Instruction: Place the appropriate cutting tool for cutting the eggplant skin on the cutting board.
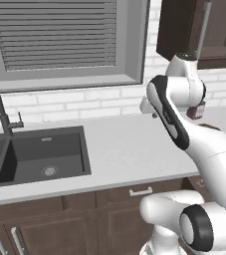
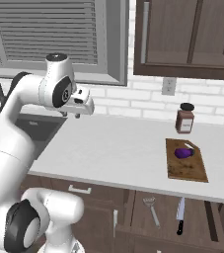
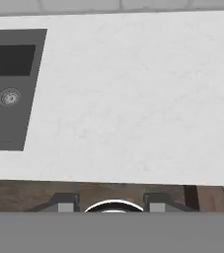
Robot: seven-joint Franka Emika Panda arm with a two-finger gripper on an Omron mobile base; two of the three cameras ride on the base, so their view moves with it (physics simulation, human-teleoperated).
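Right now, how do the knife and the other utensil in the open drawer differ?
The knife has a black handle and a plain silver blade; the other utensil is all grey metal, with a wider, slotted-looking head. The knife lies nearly straight along the open drawer; the utensil lies slanted. The knife sits nearer the cutting board, the utensil farther left. Both lie flat in the drawer below the counter, apart from each other and untouched.

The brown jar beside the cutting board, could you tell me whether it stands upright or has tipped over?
Upright. The brown jar stands on the counter with its black lid on top, just behind the cutting board.
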